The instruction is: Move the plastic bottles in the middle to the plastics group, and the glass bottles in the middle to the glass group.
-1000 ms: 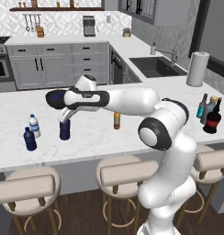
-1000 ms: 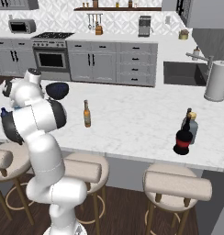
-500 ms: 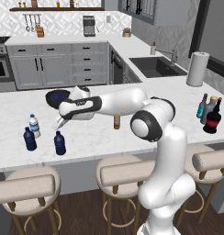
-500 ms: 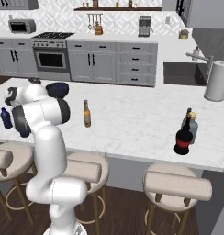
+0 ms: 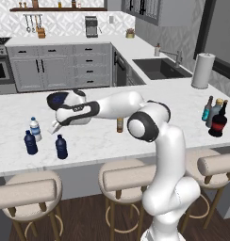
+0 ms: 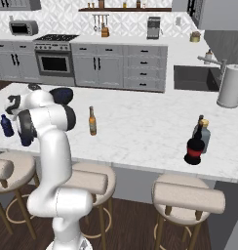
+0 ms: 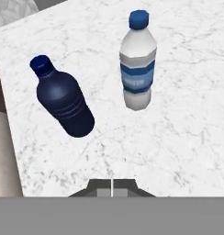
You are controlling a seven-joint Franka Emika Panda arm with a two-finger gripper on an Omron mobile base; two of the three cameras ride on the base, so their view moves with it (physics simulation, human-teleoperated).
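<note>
Now the gripper hangs empty above the marble counter with its fingertips pressed together, and the moved navy bottle stands free at about five o'clock from it. At nine o'clock of that bottle stand the plastics group's navy bottle and the clear water bottle. Well apart at three o'clock, the amber bottle stands mid-counter, and the round red-labelled bottle is beside the teal bottle and the grey-blue bottle.
</note>
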